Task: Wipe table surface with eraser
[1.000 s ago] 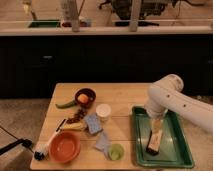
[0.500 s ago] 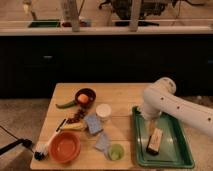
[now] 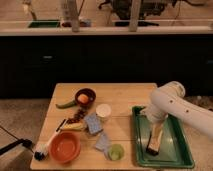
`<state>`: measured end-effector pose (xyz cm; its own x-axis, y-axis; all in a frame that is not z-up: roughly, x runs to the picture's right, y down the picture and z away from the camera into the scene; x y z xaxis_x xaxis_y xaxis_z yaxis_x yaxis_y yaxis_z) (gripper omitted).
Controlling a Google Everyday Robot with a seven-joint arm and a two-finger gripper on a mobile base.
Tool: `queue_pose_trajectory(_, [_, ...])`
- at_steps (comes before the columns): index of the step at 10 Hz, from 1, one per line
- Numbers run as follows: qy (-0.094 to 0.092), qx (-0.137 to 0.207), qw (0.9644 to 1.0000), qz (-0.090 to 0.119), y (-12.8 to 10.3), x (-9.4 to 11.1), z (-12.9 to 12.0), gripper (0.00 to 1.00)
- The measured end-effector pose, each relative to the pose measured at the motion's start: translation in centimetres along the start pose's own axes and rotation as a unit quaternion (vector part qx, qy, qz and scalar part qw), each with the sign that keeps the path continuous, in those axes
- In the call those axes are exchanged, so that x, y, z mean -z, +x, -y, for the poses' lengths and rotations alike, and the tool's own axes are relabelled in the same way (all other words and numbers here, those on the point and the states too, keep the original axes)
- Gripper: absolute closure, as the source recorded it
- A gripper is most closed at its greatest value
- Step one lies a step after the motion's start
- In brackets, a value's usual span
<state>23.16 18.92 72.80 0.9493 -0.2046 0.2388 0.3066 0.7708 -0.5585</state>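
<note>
My white arm reaches in from the right, and the gripper hangs down over the green tray at the table's right side. A light wooden block with a dark side, probably the eraser, lies in the tray right at the gripper's tip. I cannot tell whether the gripper is touching it. The wooden table lies to the left of the tray.
On the table's left half are an orange bowl, a dark bowl holding an orange fruit, a white cup, a blue sponge, a pale cloth, a green cup, a brush and a green vegetable. A dark counter runs behind.
The arm's upper part has shifted a little to the right and to the front. The gripper stays low over the same spot in the green tray.
</note>
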Motion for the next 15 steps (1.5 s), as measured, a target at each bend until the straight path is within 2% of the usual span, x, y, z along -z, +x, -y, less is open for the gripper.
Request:
queue_pose_trajectory(3, [-0.008,0.036,0.9993,0.011,1.3,-0.9,-2.0,0.2])
queue_pose_trajectory(5, [-0.015,0.079,0.9967,0.011,1.6,-2.5,-3.0,0.2])
queue_pose_trajectory(9, [-0.016,0.128,0.9916,0.005,2.1,-5.1,-4.1,0.2])
queue_pose_trajectory(12, [-0.013,0.141,0.9899,0.013,3.5,-6.4,-4.8,0.2])
queue_pose_trajectory(15, [-0.017,0.136,0.9902,0.026,4.8,-7.9,-5.3,0.2])
